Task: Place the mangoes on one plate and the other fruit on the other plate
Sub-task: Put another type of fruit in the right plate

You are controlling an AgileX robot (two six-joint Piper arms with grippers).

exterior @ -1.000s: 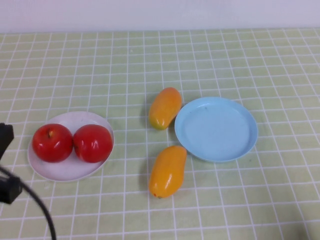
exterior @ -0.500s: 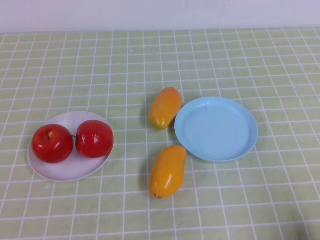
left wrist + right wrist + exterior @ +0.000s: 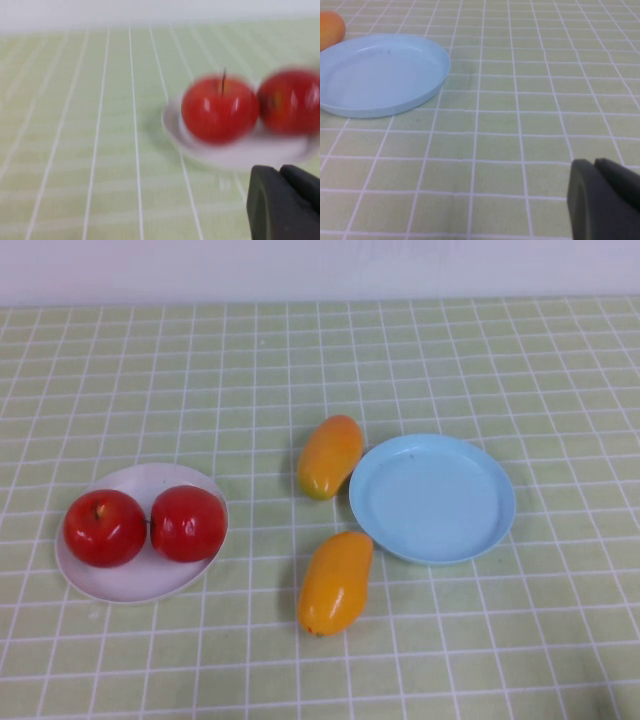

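1. Since a second ago, the left arm has pulled out of the high view, and the right-hand apple (image 3: 188, 524) has shifted slightly on its plate.
2. Two red apples sit side by side, touching, on the white plate (image 3: 130, 580) at the left of the green checked tabletop (image 3: 450, 350); the other apple (image 3: 104, 528) lies nearer the plate's left rim.
3. Two orange mangoes lie on the tabletop, not on any plate: the far mango (image 3: 329, 456) just beside the light blue plate's (image 3: 432, 498) left rim, the near mango (image 3: 336, 582) just beside its near-left rim.
4. Nothing rests on the blue plate.
5. The left end effector (image 3: 287, 202), its fingers together and holding nothing, hovers near the white plate.
6. The right end effector (image 3: 605, 200), likewise closed and empty, hangs over bare tabletop near the blue plate.
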